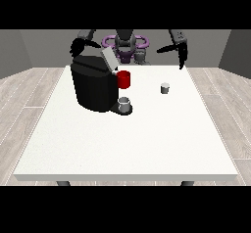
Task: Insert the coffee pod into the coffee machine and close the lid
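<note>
The black coffee machine point(93, 86) stands on the left half of the white table point(127, 139). Its grey lid point(109, 58) is tilted up and open. A grey cup point(125, 104) sits on the machine's front tray. The small grey coffee pod point(165, 87) stands upright on the table, right of the machine. The hand at the view's left point(77, 46) hovers just behind the machine's top, touching nothing that I can see. The hand at the view's right point(182, 56) hangs above the table's far edge, behind the pod, its fingers pointing down and holding nothing.
A red pod holder juts out from the machine's right side. The robot's torso point(125, 43) is at the table's far edge. Bare tabletop stretches from the pod towards the camera.
</note>
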`<state>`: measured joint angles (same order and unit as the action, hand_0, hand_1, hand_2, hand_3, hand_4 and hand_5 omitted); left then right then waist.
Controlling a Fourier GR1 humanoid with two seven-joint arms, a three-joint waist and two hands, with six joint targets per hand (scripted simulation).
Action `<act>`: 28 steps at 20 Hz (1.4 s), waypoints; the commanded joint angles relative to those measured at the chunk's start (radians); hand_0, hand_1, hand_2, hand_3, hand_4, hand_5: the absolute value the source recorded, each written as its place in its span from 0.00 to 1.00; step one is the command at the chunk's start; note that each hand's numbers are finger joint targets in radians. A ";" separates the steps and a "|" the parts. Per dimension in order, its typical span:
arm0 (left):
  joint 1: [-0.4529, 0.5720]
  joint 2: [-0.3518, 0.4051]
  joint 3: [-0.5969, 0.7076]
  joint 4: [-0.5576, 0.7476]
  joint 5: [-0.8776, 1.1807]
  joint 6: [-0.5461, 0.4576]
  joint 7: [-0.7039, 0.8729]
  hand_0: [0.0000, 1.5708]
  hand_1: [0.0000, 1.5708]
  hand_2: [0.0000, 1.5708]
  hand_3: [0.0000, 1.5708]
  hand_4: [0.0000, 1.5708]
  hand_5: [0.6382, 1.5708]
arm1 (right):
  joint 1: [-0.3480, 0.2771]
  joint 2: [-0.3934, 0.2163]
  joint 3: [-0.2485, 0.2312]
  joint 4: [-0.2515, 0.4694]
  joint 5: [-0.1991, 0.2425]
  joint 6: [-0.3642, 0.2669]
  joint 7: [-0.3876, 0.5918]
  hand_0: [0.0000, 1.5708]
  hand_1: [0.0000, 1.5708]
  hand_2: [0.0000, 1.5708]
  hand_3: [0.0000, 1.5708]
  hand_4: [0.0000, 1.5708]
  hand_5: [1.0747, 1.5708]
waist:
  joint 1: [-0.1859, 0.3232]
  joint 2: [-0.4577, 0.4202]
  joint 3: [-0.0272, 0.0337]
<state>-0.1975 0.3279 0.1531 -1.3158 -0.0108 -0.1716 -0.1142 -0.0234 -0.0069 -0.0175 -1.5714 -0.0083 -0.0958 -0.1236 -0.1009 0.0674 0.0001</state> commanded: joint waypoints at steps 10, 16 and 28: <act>-0.200 0.055 0.021 0.334 -0.116 0.034 -0.067 0.00 0.00 0.00 0.00 0.00 1.00 | -0.159 -0.043 -0.033 0.016 -0.020 0.006 0.053 0.00 0.00 0.00 0.00 0.21 1.00 | -0.034 0.147 -0.0004; -0.281 0.091 -0.008 0.413 -0.171 0.005 -0.006 0.00 0.00 0.00 0.00 0.00 1.00 | -0.178 -0.018 -0.023 0.103 0.001 -0.039 0.063 0.00 0.00 0.00 0.00 0.24 1.00 | -0.013 0.137 -0.0001; -0.273 0.085 -0.037 0.624 -0.312 0.086 -0.097 0.48 0.48 0.52 0.33 0.00 1.00 | -0.141 -0.049 -0.003 0.097 0.029 -0.030 0.122 0.00 0.00 0.00 0.00 0.23 1.00 | -0.045 0.094 -0.0006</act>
<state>-0.4871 0.4007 0.1125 -0.7704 -0.2875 -0.1079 -0.1690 -0.1849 -0.0342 -0.0307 -1.4336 0.0183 -0.1439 -0.0498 -0.1249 0.1773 0.0000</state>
